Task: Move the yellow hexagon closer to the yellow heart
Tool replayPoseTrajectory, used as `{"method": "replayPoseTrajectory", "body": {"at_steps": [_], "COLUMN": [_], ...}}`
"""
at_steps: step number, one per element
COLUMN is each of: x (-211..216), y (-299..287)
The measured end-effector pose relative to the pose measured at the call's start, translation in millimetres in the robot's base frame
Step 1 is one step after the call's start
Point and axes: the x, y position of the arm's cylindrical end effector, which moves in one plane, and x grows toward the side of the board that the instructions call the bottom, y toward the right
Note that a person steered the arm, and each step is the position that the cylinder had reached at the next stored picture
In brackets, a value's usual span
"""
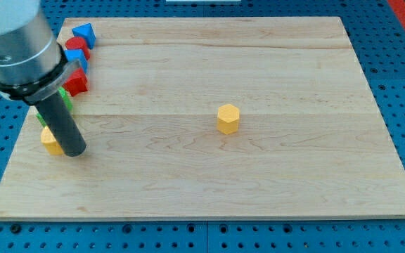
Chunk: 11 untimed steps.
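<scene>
The yellow hexagon (228, 118) stands alone near the middle of the wooden board (209, 176), a little to the view's right of centre. The yellow heart (48, 140) lies near the board's left edge, partly hidden behind my rod. My tip (74, 150) rests on the board right beside the yellow heart, on its right side, and far to the left of the hexagon.
A cluster of blocks sits at the board's upper left: a blue block (84, 33), a red block (76, 46), another blue block (74, 57), a red block (76, 82) and a green block (66, 98), partly hidden by the arm.
</scene>
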Motion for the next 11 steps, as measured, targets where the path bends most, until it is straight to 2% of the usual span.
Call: {"method": "replayPoseTrajectory", "body": {"at_steps": [2,3,4,5,6,7,8,9,11], "x": [2,-32,-83,-128,-103,-53,-38,-58,-78], "y": [4,73,147,244,296,297,299,318,288]}}
